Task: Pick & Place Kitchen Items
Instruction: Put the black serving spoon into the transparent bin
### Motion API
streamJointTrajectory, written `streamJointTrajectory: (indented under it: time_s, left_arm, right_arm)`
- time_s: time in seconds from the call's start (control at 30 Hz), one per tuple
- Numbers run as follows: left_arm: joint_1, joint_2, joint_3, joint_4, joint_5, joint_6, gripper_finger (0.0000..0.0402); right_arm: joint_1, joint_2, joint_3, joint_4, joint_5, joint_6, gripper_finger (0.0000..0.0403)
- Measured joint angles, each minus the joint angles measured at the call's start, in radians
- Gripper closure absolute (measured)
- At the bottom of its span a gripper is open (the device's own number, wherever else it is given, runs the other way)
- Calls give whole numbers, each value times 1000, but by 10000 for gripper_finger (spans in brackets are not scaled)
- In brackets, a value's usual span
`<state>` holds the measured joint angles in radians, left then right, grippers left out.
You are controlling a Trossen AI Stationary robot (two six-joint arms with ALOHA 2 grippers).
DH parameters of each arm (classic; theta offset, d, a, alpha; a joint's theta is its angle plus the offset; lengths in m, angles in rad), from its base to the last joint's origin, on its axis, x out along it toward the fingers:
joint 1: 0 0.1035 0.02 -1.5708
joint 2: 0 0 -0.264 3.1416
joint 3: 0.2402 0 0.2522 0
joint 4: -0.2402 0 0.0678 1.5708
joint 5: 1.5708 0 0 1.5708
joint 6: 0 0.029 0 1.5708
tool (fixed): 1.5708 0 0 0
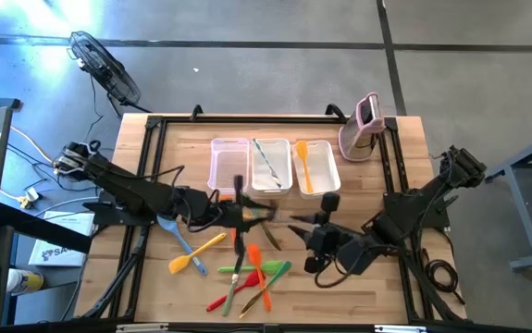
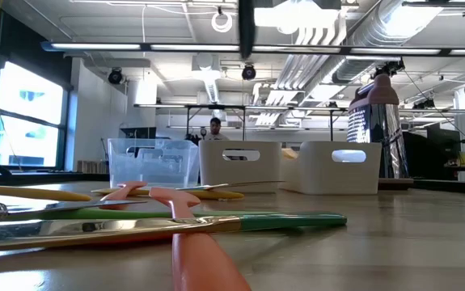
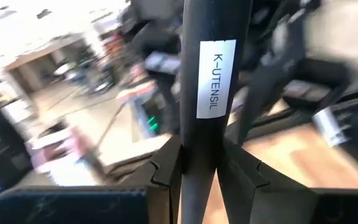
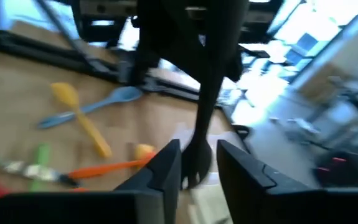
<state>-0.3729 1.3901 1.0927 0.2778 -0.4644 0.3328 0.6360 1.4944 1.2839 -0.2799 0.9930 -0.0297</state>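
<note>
A black utensil (image 3: 198, 74) with a white label stands upright above the table's middle, and my left gripper (image 3: 198, 168) is shut on it. In the high view that gripper (image 1: 264, 213) comes in from the left. My right gripper (image 4: 197, 169) comes in from the right (image 1: 295, 220), open. Its fingers stand on either side of the utensil's rounded lower end (image 4: 194, 163). A blue spoon (image 1: 175, 229), a yellow spatula (image 1: 198, 252) and a heap of orange, green and red utensils (image 1: 252, 273) lie flat on the table. My left gripper pinches the black utensil's handle (image 3: 197, 140) between its two fingers, just under the white label. The fingers point level and lie across the handle. The utensil stands upright, lifted clear of the table (image 2: 246, 32). I cannot tell whether my right gripper touches the utensil's lower end.
Three tubs (image 1: 230, 165) (image 1: 270, 166) (image 1: 317, 166) stand in a row at the back. The middle tub holds a pale utensil and the right tub an orange spoon. A pink-and-white gadget (image 1: 363, 125) stands at the back right. The loose utensils lie at the near middle.
</note>
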Motion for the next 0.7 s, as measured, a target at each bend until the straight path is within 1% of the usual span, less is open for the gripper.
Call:
streamJointTrajectory:
  time_s: [0.07, 0.13, 0.2, 0.27, 0.37, 0.5, 0.63, 0.7]
  left_arm:
    - [0, -36, 0, -58, -84, -7, 330]
    - [0, -75, 0, -109, -165, -13, 330]
    - [1, -121, 0, -150, -228, -15, 330]
    - [15, -183, 0, -205, -276, -35, 330]
    - [71, -283, 0, -317, -282, -160, 330]
    - [182, -392, 0, -488, -290, -360, 330]
    - [285, -428, 0, -622, -280, -520, 330]
    - [337, -426, 0, -696, -256, -583, 330]
  right_arm:
    - [18, 0, 0, 0, 82, -1, 292]
    - [30, -1, 0, -1, 138, -1, 284]
    - [35, -1, 0, -2, 166, -1, 281]
    - [35, -1, 0, -1, 171, -1, 281]
    - [32, -1, 0, -1, 165, 4, 283]
    - [23, -1, 0, -1, 157, 8, 283]
    - [17, -1, 0, -1, 157, 28, 284]
    - [14, -1, 0, -1, 157, 36, 284]
